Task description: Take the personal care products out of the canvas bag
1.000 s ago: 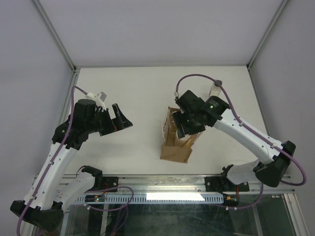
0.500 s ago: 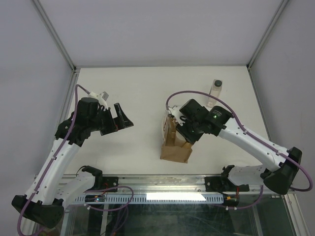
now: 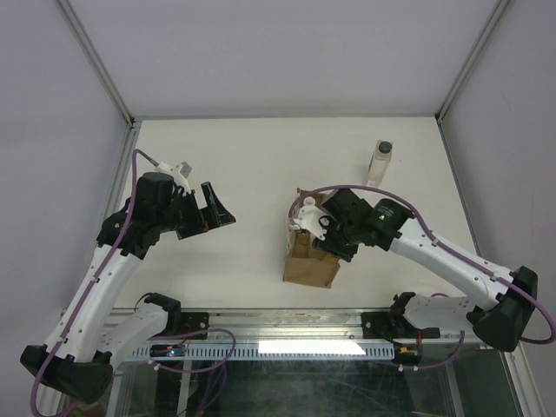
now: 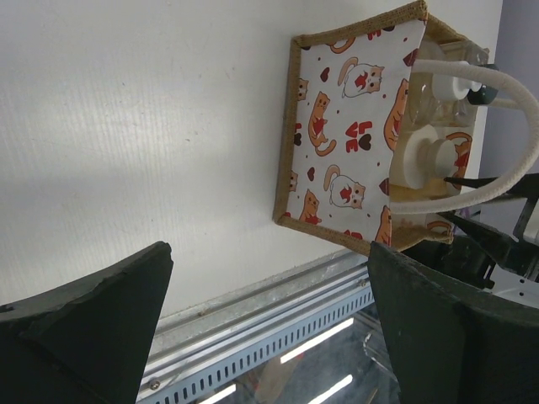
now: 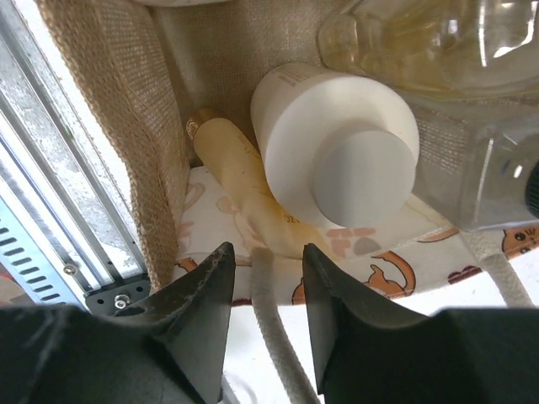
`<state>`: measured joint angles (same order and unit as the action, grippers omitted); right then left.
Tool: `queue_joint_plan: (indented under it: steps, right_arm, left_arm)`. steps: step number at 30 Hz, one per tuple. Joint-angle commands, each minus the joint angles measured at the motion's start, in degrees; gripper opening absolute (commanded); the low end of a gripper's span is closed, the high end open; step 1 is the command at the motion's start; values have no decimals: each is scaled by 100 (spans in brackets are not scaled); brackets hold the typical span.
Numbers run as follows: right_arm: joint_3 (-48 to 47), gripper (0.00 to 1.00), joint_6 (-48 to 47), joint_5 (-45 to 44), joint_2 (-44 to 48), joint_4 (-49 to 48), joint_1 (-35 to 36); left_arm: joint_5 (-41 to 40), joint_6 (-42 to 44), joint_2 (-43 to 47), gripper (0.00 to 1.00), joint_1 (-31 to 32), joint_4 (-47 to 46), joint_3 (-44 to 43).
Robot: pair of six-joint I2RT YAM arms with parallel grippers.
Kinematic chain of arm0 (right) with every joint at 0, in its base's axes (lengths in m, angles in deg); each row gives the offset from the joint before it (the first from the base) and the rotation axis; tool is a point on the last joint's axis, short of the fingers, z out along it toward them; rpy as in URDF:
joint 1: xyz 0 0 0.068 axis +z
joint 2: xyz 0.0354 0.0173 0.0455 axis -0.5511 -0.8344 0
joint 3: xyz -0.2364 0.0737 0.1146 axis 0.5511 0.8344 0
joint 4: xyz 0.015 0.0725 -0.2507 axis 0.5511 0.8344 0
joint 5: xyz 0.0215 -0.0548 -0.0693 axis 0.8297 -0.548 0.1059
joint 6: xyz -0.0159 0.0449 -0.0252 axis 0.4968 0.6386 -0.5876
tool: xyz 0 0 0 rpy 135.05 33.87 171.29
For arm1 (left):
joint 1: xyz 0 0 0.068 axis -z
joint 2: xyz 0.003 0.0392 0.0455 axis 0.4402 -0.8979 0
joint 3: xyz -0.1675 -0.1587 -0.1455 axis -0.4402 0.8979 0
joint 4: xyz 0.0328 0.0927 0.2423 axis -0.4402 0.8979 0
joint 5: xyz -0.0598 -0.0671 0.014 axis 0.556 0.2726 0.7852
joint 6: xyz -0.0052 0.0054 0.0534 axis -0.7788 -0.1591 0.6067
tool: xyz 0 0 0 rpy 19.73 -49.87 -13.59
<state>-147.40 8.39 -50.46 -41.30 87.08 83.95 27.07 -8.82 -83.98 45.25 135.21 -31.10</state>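
Note:
The canvas bag (image 3: 308, 265) stands at the table's near middle; its cat-print side (image 4: 349, 135) and cream handles (image 4: 505, 84) show in the left wrist view. My right gripper (image 3: 320, 233) is open at the bag's mouth, with a handle cord (image 5: 268, 337) lying loose between its jaws. Inside the bag are the wide cream bottle (image 5: 337, 143), the amber bottle (image 5: 240, 181) leaning beside it, and a clear-beige bottle (image 5: 421, 34). Another clear-beige bottle with a dark cap (image 3: 382, 161) stands on the table at the back right. My left gripper (image 3: 221, 213) is open and empty, well left of the bag.
A metal rail (image 4: 253, 320) runs along the table's near edge, close to the bag's bottom. White walls with metal frame posts (image 3: 452, 95) enclose the table on three sides. The right arm's purple cable (image 3: 408, 195) loops above the bag.
My right gripper has moved from above the bag's back right down to the bag's mouth. The standing bottle at the back right is now uncovered. The left arm has barely shifted.

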Motion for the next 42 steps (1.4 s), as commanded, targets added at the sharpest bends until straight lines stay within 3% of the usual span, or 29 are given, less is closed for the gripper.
queue_joint_plan:
  steps: [1,10,12,17,24,29,33,42]
  right_arm:
    - [180,41,-795,100,120,-213,19]
    - [523,36,-1277,25,-69,-505,21]
    - [585,31,-1409,-54,-49,-598,21]
    - [412,2,-1855,-271,71,-535,99]
    - [-612,0,-1874,-134,114,262,249]
    - [-1277,0,-1400,307,-57,792,284]
    - [-1558,0,-452,679,-363,805,365]
    - [-1429,0,1863,9,-1281,194,535]
  left_arm:
    - [64,36,139,99,12,-163,-104]
    - [32,30,143,99,11,-151,-116]
    - [23,27,133,99,13,-151,-117]
    - [4,42,119,99,12,-152,-117]
    - [-15,37,62,99,12,-183,-116]
    - [-15,27,26,99,11,-227,-113]
    - [-15,25,-1,99,11,-264,-100]
    - [-15,-8,-20,99,12,-306,-83]
